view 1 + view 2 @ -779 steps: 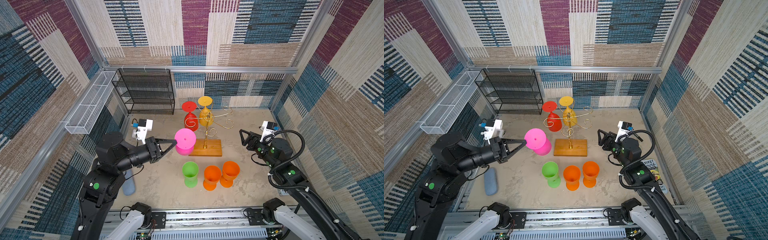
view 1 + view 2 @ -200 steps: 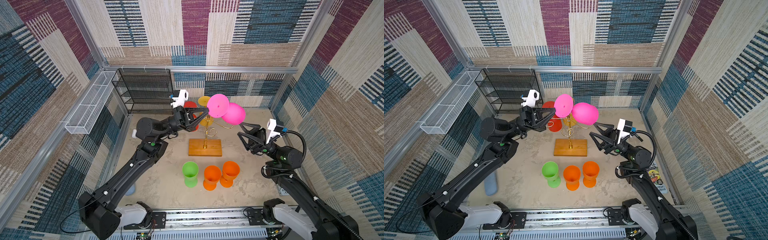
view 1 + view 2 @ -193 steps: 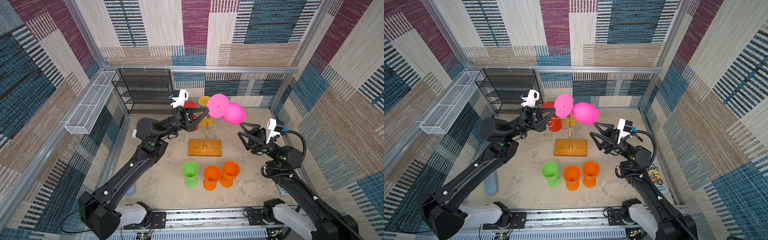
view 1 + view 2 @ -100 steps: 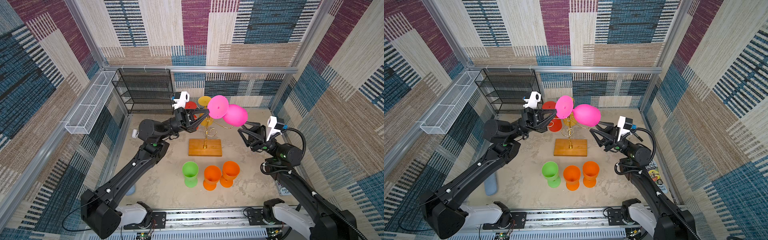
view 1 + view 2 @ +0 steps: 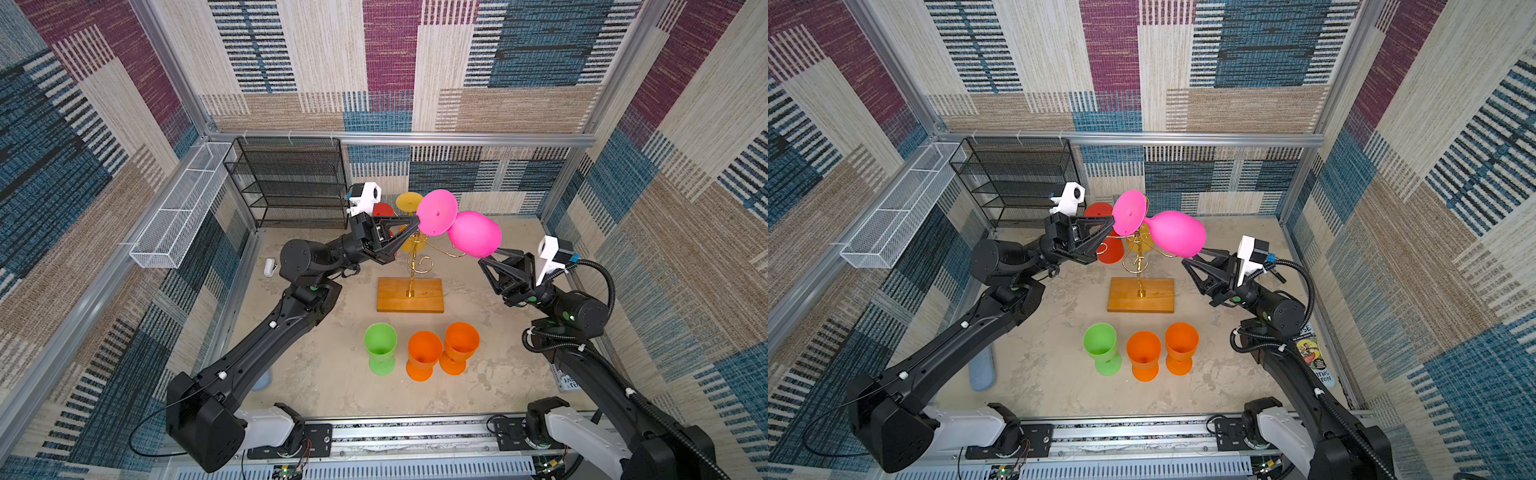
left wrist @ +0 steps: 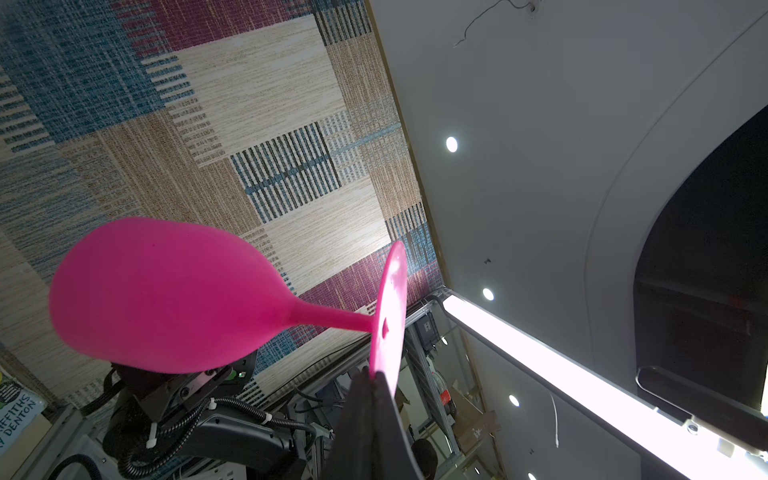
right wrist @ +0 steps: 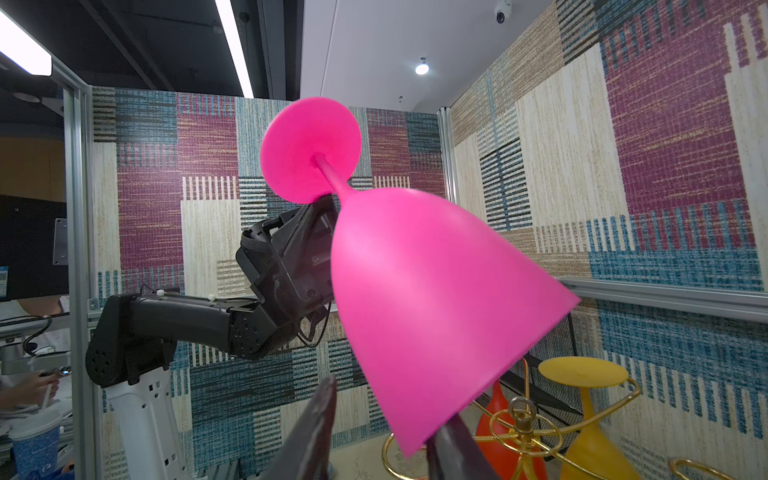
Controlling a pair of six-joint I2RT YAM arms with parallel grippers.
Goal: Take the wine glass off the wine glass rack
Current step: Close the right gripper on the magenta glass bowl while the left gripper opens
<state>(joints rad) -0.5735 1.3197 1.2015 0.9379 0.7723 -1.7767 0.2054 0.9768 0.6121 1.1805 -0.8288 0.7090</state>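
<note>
The right gripper (image 5: 490,255) has moved in, jaws narrowed yet slack astride the bowl of the bright pink plastic wine glass (image 5: 473,233), which the left gripper (image 5: 415,221), shut on its foot, holds aloft at 1 o'clock of the gold wire wine glass rack (image 5: 411,266): a handover looks near

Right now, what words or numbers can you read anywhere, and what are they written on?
"FFITHS" over "Y DENTON": cut off at the picture's edge, on a printed cover in the left wrist view.
"SE", "ITHS", "TON": likely the same cover, half hidden, in a top view.
Paper cup: its print is too blurred to read.
Nothing else shows any writing.
</note>
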